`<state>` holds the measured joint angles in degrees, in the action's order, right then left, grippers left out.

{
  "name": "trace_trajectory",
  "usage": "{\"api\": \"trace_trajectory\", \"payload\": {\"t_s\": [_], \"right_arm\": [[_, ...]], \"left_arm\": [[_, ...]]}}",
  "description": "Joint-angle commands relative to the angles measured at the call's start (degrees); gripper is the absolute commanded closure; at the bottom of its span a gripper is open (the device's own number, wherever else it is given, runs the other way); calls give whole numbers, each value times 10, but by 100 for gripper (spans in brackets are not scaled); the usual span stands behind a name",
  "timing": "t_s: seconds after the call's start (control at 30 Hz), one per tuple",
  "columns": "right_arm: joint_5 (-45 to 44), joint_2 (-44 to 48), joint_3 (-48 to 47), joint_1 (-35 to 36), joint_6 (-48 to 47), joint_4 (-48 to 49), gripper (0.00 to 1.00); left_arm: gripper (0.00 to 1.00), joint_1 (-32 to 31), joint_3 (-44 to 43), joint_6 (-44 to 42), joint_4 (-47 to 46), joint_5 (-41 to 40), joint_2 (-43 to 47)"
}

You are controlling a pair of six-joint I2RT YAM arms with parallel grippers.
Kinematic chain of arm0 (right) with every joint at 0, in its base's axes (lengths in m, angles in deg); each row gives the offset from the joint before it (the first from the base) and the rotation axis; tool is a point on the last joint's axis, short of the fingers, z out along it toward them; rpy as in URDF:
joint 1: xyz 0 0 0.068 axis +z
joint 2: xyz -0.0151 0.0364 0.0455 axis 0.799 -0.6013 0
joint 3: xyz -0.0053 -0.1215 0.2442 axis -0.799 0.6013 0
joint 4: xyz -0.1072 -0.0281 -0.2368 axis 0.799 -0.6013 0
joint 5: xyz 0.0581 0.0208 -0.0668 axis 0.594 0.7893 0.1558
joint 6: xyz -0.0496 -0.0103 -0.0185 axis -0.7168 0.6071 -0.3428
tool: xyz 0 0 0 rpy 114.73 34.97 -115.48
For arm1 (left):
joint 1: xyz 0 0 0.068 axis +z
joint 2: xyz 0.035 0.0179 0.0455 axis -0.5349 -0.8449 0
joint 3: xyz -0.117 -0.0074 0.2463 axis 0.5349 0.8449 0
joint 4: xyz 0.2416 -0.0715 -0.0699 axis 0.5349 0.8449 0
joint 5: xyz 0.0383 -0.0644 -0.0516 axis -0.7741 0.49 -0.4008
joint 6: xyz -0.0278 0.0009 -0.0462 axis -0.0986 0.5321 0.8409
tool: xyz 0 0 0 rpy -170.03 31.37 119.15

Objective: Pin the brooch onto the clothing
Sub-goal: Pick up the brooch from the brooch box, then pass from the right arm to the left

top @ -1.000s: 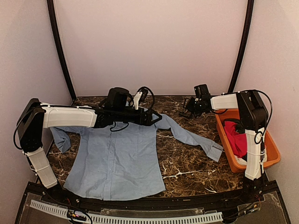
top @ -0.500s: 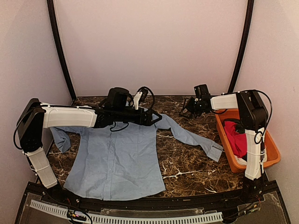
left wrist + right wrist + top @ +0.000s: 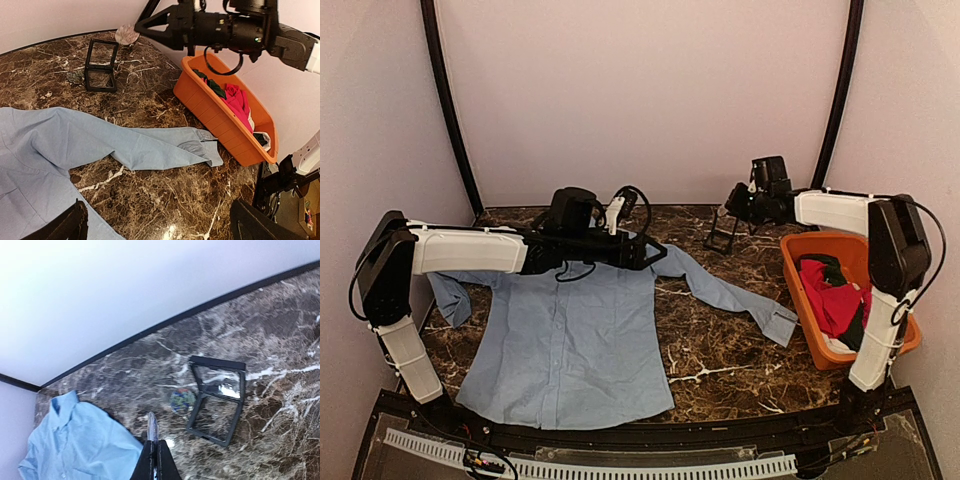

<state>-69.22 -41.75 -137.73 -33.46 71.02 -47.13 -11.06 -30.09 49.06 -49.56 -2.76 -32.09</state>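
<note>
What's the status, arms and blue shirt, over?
Left end effector open. Right end effector shut on small pale disc, likely the brooch, in air near open black case. Light blue shirt spread flat, not pinned. Left arm lies across its collar.

no legible text, label, brand, number or sign in any of the three views; small markings on the arms too blurred to read

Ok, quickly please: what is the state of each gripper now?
Left gripper: open, holding nothing.
Right gripper: shut on a small pale disc, maybe the brooch.
</note>
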Motion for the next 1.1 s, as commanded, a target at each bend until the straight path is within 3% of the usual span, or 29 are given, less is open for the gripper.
{"api": "trace_trajectory", "payload": {"t_s": [0.0, 0.27, 0.33, 0.53, 0.63, 0.77, 0.9, 1.07], "right_arm": [[57, 72, 33, 26, -72, 24, 100], [241, 214, 193, 68, -199, 149, 100], [281, 271, 247, 101, -274, 184, 100], [341, 321, 283, 177, -366, 190, 100], [306, 339, 286, 231, -469, 162, 100], [193, 355, 305, 306, -616, 165, 100], [109, 351, 316, 347, -717, 173, 100], [0, 340, 365, 395, -865, 258, 100]], "left_arm": [[1, -4, 19, 4, -2, 25, 36], [1, 5, 97, 18, -101, 141, 118], [1, 4, 120, 13, -102, 156, 154], [1, 4, 137, -40, -58, 167, 173], [1, 4, 136, -53, -28, 152, 180], [1, 4, 148, -21, -6, 131, 195], [1, 5, 210, 54, -74, 128, 240], [1, 6, 262, 111, -98, 126, 283]]}}
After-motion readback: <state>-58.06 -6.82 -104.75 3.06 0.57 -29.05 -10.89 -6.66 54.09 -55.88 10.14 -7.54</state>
